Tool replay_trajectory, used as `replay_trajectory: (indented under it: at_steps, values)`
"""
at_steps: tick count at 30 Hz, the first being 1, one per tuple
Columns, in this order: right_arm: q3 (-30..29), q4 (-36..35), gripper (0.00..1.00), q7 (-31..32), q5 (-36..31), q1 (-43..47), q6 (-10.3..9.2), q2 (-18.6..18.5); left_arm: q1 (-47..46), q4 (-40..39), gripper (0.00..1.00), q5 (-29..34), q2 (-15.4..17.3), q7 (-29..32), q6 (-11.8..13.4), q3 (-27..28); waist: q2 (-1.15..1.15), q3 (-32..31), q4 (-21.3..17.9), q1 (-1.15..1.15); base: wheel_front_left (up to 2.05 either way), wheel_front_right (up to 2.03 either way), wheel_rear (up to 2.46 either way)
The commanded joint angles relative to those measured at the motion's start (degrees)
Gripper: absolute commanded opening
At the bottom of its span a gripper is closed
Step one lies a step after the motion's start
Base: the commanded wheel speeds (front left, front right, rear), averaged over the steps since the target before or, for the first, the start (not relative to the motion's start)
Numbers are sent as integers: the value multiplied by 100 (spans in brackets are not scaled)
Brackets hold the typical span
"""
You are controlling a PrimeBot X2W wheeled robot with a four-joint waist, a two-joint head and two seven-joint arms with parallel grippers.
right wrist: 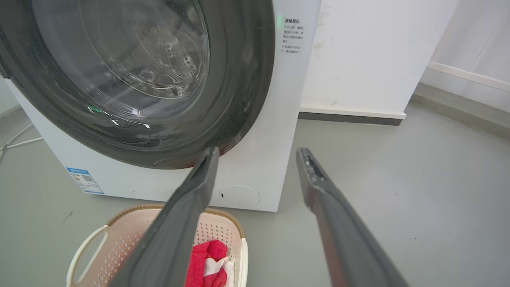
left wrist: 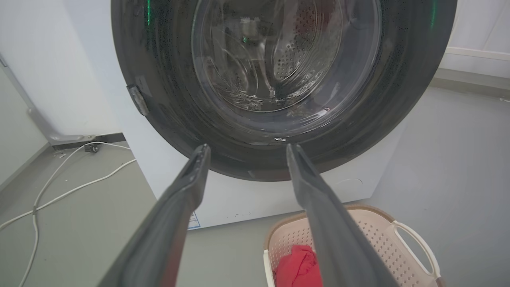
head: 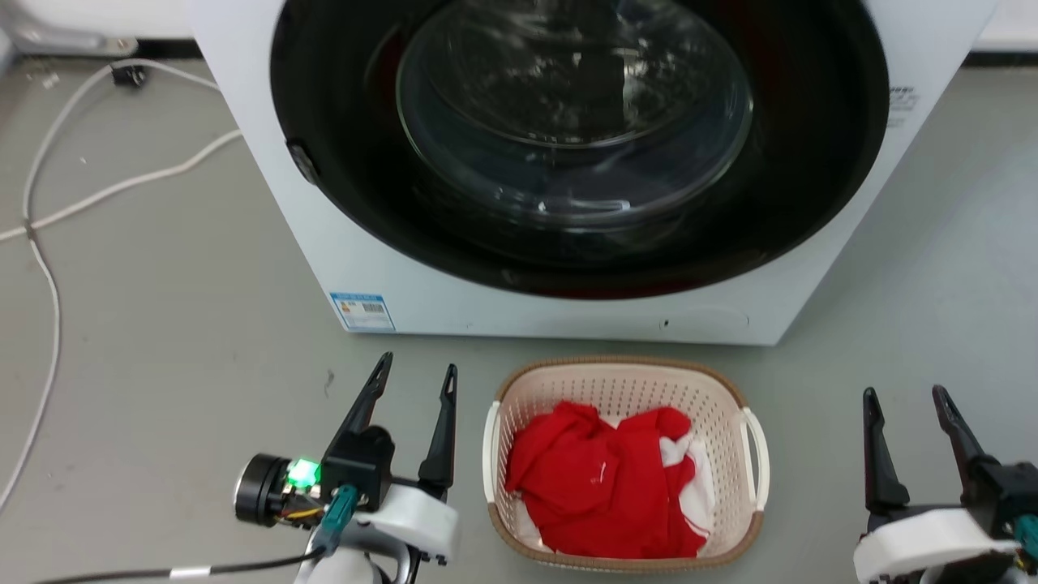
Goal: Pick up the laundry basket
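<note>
The laundry basket is cream with a brown woven-look rim and white side handles. It stands on the floor just in front of the washer and holds red and white cloth. My left gripper is open to the basket's left, apart from it. Well off to the basket's right, my right gripper is open too. The left wrist view has the basket at lower right, beyond the open left gripper. In the right wrist view the basket lies at lower left of the open right gripper.
A white front-loading washer with a large dark round door stands close behind the basket. White cables trail over the grey floor at left. A white wall with a dark skirting runs behind the washer on the right.
</note>
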Motion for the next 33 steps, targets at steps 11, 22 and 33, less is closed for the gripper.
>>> replay_trajectory:
  at_steps: [11,22,33]
  values:
    - [-269,1688,100,-13,-820,-1624,-3,-2,-1770,1988,100,-174,-33,-15,-302,-142,0,1791,-275,0,0,0,0]
    - [-348,3008,100,-14,-1161,-2669,-3,-2,-3063,4113,100,-176,-35,-16,-522,-289,0,2788,-449,0,0,0,0]
    - [-181,4345,100,-14,-1448,-3763,-3,-3,-4142,5437,100,-184,-36,-16,-607,-411,0,3576,-492,0,0,0,0]
